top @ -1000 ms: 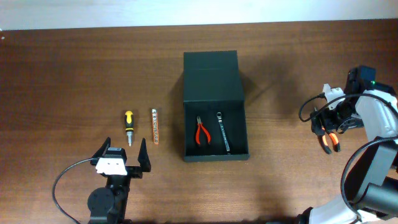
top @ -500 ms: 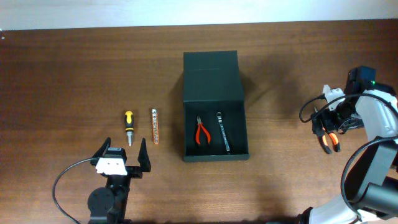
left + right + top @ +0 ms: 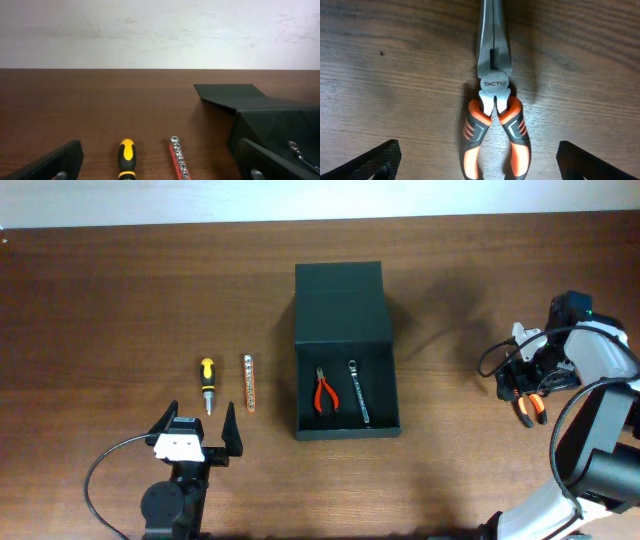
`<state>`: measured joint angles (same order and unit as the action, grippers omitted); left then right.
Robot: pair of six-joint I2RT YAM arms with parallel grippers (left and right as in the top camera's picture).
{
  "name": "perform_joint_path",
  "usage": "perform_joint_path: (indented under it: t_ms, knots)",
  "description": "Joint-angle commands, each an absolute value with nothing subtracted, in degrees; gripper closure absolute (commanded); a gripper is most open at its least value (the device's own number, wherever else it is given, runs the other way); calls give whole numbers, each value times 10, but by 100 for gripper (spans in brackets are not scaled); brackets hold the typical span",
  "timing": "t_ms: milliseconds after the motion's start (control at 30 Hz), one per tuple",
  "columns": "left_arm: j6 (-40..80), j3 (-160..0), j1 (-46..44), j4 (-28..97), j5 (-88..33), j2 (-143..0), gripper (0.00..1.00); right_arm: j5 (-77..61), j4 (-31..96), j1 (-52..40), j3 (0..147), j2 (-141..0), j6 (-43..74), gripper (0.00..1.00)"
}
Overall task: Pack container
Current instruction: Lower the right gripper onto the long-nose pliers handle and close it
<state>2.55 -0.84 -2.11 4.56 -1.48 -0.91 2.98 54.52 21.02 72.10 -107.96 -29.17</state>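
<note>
When seen from overhead, container mid-table, lid flapped back, red pliers and wrench inside, with screwdriver and bit strip off to its left. Left wrist: left gripper spread wide, holding nothing. Right wrist: right gripper gaping wide too, empty, straddling orange pliers flat on table.

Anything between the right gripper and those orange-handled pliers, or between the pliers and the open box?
Nothing visible. The open right gripper hangs over the long-nose pliers, and only bare table lies between them and the container, its lid folded back.
</note>
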Motion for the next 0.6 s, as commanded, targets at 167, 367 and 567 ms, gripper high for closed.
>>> perform_joint_path:
  t_ms: [167, 367, 567]
  knots:
    - [14, -5, -17, 47, -11, -7, 1, 33, 535, 215, 718, -1084, -291, 1]
    - [14, -5, -17, 47, -11, -7, 1, 33, 524, 215, 718, -1095, -291, 1]
    - [15, -5, -17, 48, -11, -7, 1, 32, 517, 215, 718, -1111, -291, 1]
